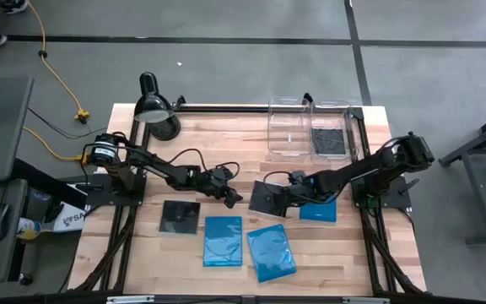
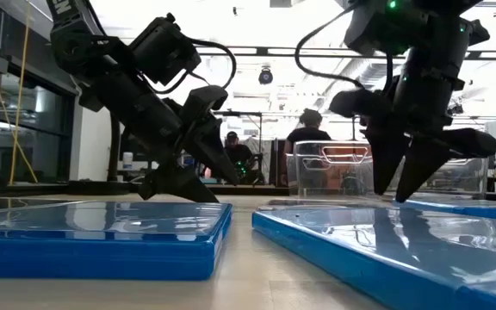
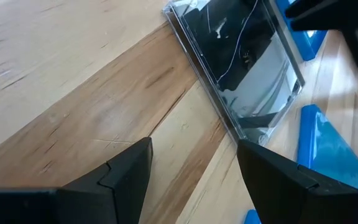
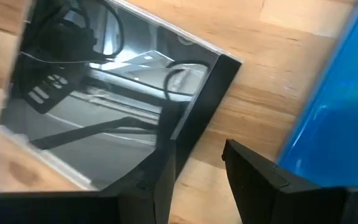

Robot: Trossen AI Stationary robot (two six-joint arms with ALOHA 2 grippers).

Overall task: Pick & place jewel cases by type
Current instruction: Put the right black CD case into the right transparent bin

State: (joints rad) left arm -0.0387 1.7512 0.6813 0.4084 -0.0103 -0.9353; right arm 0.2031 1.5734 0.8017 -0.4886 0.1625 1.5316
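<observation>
Two clear plastic bins sit side by side at one o'clock on the table: the left clear bin [image 1: 288, 129] looks bare inside, the right clear bin [image 1: 332, 128] has one glossy black square jewel case [image 1: 328, 142] lying flat on its floor. The light wooden slatted table [image 1: 226, 143] carries it all, a grey concrete floor [image 1: 226, 59] around it. In the low view, people [image 2: 310, 129] show in the lit room beyond.

At table centre, the right gripper [image 1: 283, 203] has its fingers at the right edge of a second black square case [image 1: 267, 198], the fingers partway apart; whether they pinch it I cannot tell. A blue rectangular case [image 1: 319, 210] lies just beside it at three o'clock. The left gripper [image 1: 232, 198] hangs at nine o'clock of that case, fingers spread, nothing between them. A third black case [image 1: 180, 215] rests at eight o'clock, two blue cases [image 1: 224, 241] [image 1: 270, 252] at six. A black desk lamp [image 1: 154, 107] stands at eleven o'clock.
</observation>
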